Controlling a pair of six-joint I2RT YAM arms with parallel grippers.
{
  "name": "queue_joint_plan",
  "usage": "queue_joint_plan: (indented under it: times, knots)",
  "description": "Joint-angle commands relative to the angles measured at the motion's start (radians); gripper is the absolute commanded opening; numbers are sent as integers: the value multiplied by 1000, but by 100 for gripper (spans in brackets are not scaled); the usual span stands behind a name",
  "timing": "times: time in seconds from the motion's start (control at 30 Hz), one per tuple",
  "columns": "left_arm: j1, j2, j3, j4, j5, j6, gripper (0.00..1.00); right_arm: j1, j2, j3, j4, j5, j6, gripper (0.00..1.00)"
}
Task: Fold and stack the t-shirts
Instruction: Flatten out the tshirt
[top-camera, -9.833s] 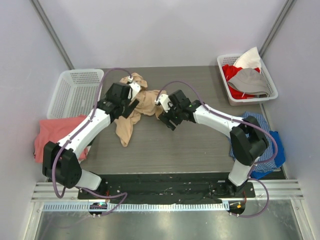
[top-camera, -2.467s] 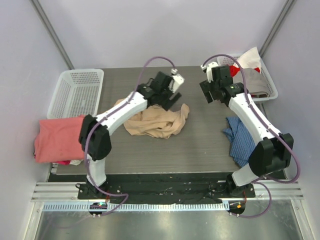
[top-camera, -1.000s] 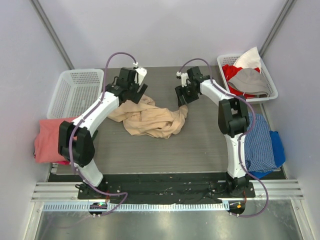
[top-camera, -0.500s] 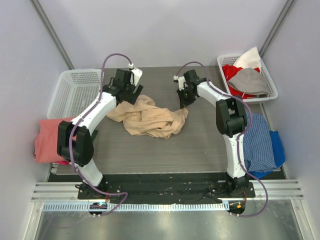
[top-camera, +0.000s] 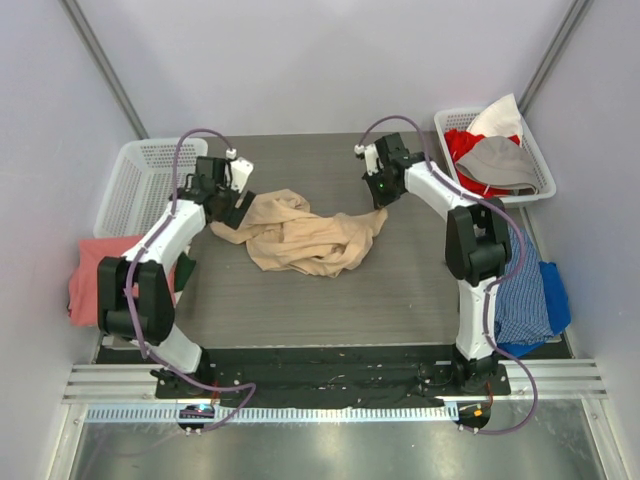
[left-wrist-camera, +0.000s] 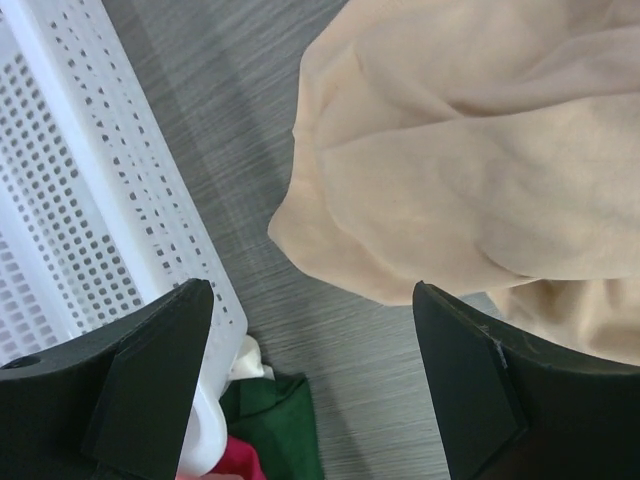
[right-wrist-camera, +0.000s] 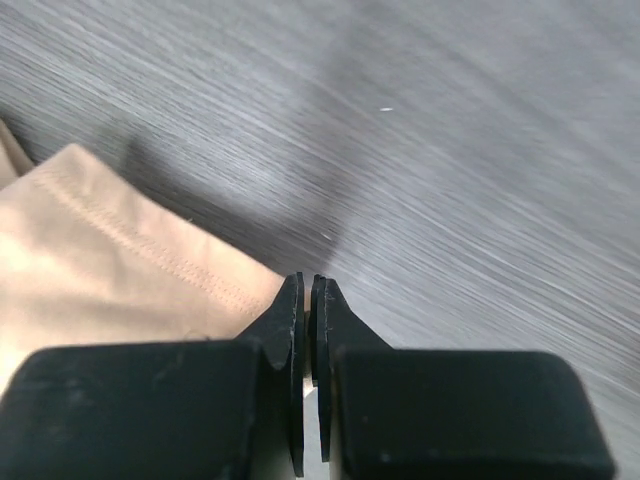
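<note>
1. The grey tabletop (top-camera: 300, 300) carries the tan t-shirt (top-camera: 300, 235), crumpled near its middle.
2. The salmon-pink t-shirt (top-camera: 95, 280) lies at the left edge, just beside a white basket (top-camera: 120, 195).
3. The left end effector (left-wrist-camera: 310, 292) hangs with fingers spread over the tan t-shirt's left edge.
4. The right end effector (right-wrist-camera: 308, 285) has its fingers pressed together at the stitched hem. I cannot tell whether cloth is caught between them.

My worktop (top-camera: 400, 290) is dark and wood-grained, and here's what's on it right now. The tan t-shirt (top-camera: 300, 235) lies crumpled in a heap mid-surface. Far left sits a white mesh basket (top-camera: 150, 185), far right a second white basket (top-camera: 447, 150) heaped with clothes (top-camera: 495, 160). A salmon-pink t-shirt (top-camera: 95, 275) lies at the left edge, a blue checked cloth (top-camera: 520, 290) at the right.
</note>
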Motion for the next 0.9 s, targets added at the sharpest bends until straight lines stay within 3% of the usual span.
queue_joint_plan:
  times: [0.0,0.4,0.87]
  knots:
    - [54,51,23,35,134,49,85,1,-137,18,-5,78,-32,1]
    - [63,396,399,-95,326,55,77,3,-282,-55,-48,198,-60,1]
    - [91,489,445,-220,434,155,72,3,-405,-133,-53,336,-98,1]
